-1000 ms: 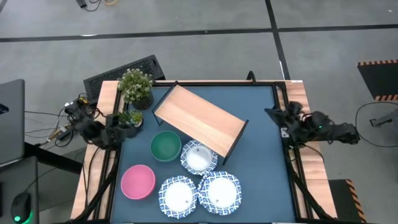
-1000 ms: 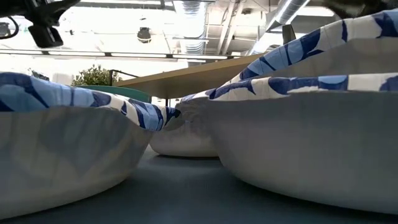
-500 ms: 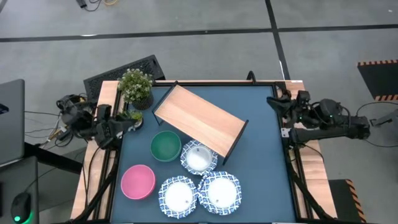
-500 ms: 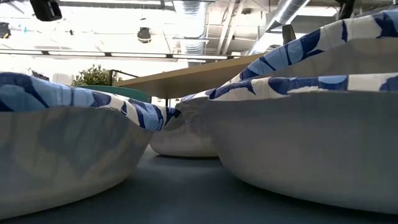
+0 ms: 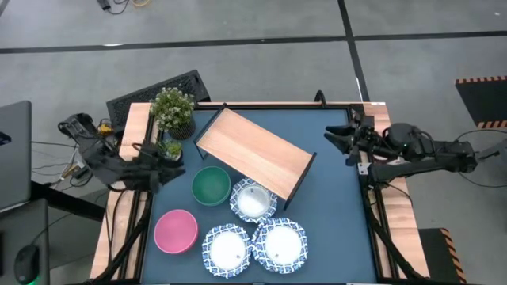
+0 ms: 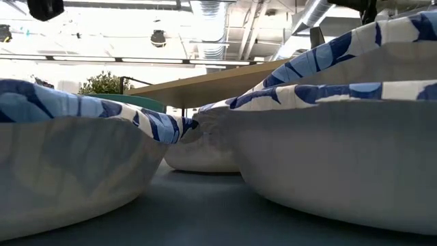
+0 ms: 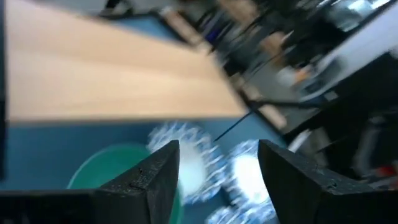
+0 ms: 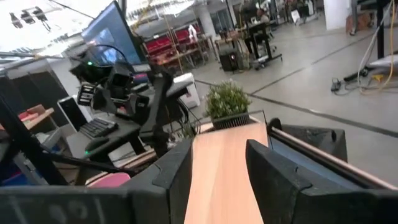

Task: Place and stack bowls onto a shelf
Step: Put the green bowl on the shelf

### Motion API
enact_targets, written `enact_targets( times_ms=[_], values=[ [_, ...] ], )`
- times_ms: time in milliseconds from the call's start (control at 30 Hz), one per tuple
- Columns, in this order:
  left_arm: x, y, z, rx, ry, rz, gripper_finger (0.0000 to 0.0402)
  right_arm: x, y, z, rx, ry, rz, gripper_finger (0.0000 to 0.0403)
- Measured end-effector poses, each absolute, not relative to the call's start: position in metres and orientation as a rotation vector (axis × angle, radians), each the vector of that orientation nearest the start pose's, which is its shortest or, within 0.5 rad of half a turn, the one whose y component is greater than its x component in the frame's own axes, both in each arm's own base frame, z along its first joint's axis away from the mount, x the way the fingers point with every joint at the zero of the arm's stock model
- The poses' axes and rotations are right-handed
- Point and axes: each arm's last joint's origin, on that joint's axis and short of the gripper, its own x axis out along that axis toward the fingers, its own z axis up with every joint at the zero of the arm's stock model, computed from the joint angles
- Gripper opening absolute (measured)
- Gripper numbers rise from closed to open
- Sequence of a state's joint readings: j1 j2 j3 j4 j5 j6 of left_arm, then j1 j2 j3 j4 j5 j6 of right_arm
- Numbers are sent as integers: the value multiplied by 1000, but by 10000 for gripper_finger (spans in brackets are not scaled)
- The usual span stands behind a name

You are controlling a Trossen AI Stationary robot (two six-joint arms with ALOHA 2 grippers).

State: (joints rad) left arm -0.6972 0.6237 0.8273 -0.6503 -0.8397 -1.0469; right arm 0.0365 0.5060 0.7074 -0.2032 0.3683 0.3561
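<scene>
While all six bowls sit, two of them stacked, on the surface just in front of the shelf (image 5: 253,152), whose long axis runs diagonally, the left claw (image 5: 166,165) hovers open and empty beside the shelf's left end. The green bowl (image 5: 211,185) lies just beside it. The right claw (image 5: 339,141), also open and empty, hangs well beyond the shelf's right end, so the left looks nearer.

Bright ceiling lamps (image 6: 205,14) are glaring at twelve o'clock above me, my left wrist view is smearing with blur, and shadows are staying soft.
</scene>
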Motion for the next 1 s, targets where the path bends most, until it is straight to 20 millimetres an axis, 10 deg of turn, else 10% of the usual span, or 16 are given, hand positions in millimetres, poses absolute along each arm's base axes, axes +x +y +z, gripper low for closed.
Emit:
enact_targets(
  times_ms=[533, 1000],
  values=[
    [184, -85, 264, -328, 862, 168, 193, 112, -6, 333, 353, 8, -339, 177],
    [221, -81, 226, -155, 1059, 77, 246, 111, -6, 326, 362, 75, -351, 177]
  ],
)
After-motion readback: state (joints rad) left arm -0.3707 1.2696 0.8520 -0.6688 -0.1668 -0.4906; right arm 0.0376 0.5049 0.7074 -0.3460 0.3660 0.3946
